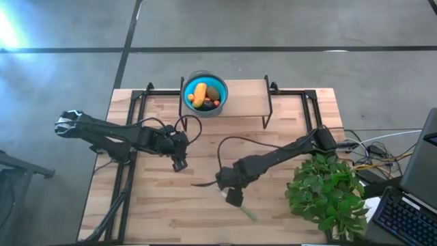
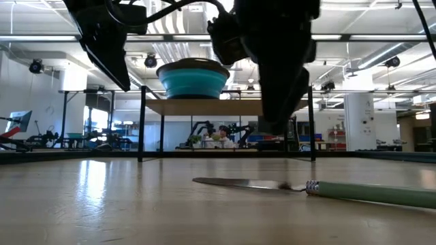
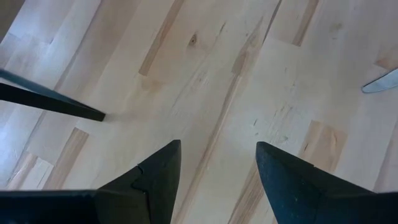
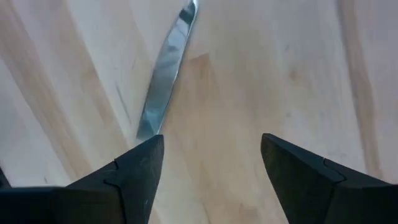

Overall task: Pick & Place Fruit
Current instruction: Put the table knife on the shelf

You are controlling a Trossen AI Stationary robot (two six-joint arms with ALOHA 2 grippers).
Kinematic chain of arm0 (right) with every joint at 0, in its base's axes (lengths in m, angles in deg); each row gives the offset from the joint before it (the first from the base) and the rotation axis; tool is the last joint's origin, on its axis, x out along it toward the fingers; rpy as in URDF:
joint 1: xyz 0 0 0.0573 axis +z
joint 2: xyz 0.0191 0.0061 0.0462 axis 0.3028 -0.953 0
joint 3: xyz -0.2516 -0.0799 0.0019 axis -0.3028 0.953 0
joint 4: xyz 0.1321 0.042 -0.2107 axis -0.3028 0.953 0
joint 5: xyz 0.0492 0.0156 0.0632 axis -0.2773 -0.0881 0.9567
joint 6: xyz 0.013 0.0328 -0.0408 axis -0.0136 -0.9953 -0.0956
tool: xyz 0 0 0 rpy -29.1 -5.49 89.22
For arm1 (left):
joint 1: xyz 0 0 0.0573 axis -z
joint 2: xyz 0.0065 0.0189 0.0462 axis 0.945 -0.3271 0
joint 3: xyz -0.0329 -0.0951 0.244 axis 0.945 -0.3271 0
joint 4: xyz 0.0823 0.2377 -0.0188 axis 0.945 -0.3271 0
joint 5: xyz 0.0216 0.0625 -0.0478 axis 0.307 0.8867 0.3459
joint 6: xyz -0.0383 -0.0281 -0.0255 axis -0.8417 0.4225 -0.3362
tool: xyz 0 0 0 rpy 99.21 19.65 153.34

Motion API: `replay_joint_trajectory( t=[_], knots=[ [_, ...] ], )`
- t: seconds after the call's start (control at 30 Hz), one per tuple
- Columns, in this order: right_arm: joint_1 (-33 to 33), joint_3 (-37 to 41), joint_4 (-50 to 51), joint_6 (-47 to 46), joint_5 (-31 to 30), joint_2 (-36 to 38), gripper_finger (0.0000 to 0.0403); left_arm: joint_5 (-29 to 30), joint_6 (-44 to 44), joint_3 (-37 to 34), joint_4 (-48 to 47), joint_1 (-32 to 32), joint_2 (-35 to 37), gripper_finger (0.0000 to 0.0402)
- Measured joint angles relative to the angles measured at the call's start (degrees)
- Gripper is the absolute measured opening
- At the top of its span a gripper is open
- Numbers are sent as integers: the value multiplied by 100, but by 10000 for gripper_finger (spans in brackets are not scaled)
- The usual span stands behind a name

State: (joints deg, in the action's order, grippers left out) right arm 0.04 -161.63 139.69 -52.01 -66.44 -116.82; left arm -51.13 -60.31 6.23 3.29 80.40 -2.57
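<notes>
The fruit (image 1: 199,94) lies in a blue bowl (image 1: 220,87) on a raised wooden shelf at the table's far edge: an orange-yellow piece, an olive-green one (image 1: 214,93) and small red-orange ones. From the low view only the bowl (image 2: 193,79) shows. My left gripper (image 1: 179,162) (image 3: 217,163) hangs open over bare wood, left of centre. My right gripper (image 1: 233,197) (image 4: 211,155) is open above a green-handled knife (image 1: 235,203), which lies flat on the table; the blade (image 4: 165,81) runs ahead of the fingers. In the low view the right gripper (image 2: 279,116) hangs clear of the knife (image 2: 300,186).
A black metal rack (image 1: 268,102) carries the shelf, and its legs stand on the table's far half. A leafy green plant (image 1: 326,191) fills the table's right near corner. Cables (image 1: 369,147) and a keyboard (image 1: 406,219) lie off the right edge. Bare wood lies between the grippers.
</notes>
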Motion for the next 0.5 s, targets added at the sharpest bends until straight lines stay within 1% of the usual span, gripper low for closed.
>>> replay_joint_trajectory(
  t=[0.27, 0.4, 0.5],
  knots=[
    [-96, 0, -799, -204, 44, -10, 280, 2, 0, 0, 0, 1, 0, 213],
    [66, 0, -849, -274, 440, -22, 280, 3, 0, 0, 1, 0, 0, 213],
    [246, 0, -833, -343, 514, -24, 273, 2, 0, 0, 2, 2, 0, 213]
  ],
)
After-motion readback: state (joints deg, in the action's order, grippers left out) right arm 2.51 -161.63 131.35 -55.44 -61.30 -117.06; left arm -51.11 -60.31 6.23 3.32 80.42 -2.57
